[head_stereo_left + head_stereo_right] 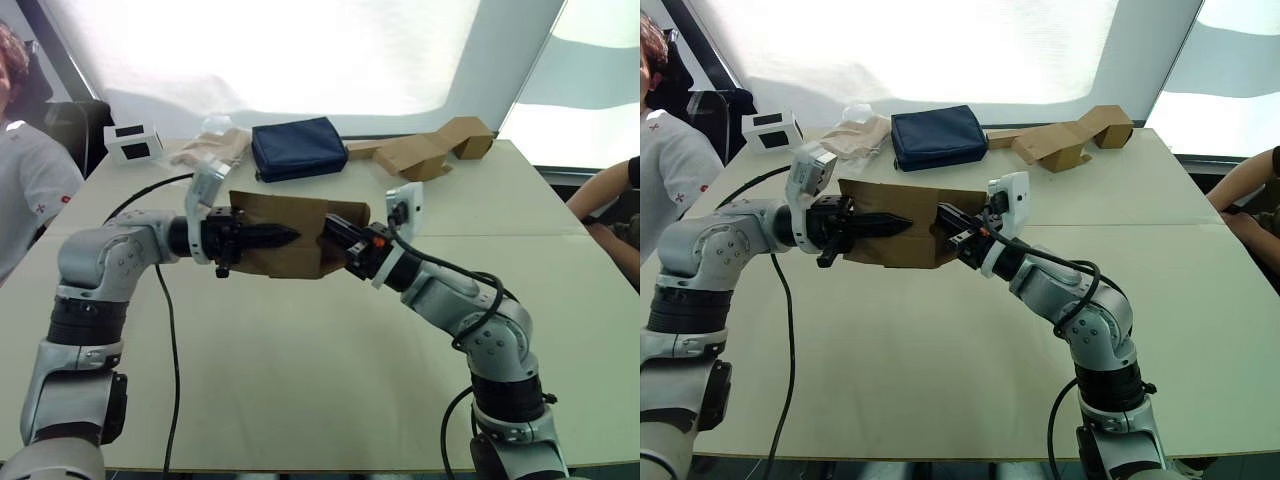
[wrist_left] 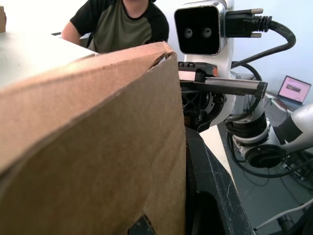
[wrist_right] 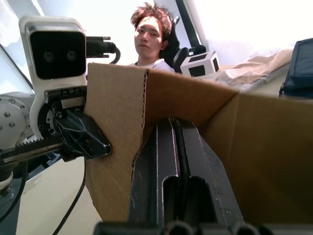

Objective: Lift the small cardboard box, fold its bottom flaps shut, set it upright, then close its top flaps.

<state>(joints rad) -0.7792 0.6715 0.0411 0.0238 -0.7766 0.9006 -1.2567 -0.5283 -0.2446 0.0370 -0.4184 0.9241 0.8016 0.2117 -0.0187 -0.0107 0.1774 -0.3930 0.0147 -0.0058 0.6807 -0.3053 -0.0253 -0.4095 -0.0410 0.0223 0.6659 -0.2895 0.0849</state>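
- Right now I hold the small cardboard box (image 1: 290, 240) in the air above the table (image 1: 300, 380), in my left gripper, with both grippers touching it.
- My left gripper (image 1: 262, 236) comes in from the box's left side; its black fingers (image 1: 275, 235) lie flat across the near brown face, and I cannot tell whether they are apart or together.
- My right gripper (image 1: 338, 236) meets the box at its right end; in the right wrist view its fingers (image 3: 178, 161) lie pressed together and reach into the open carton, with cardboard walls on either side.
- One corrugated flap (image 3: 115, 147) stands at the box's edge nearest my left wrist.
- Beyond the box, further back on the table, lie a dark blue pouch (image 1: 297, 148), some tan cardboard pieces (image 1: 432, 150) to its right, and a white box with dark windows (image 1: 133, 142) to its left.
- At the table's left edge sits a person in a white shirt (image 1: 30, 180).
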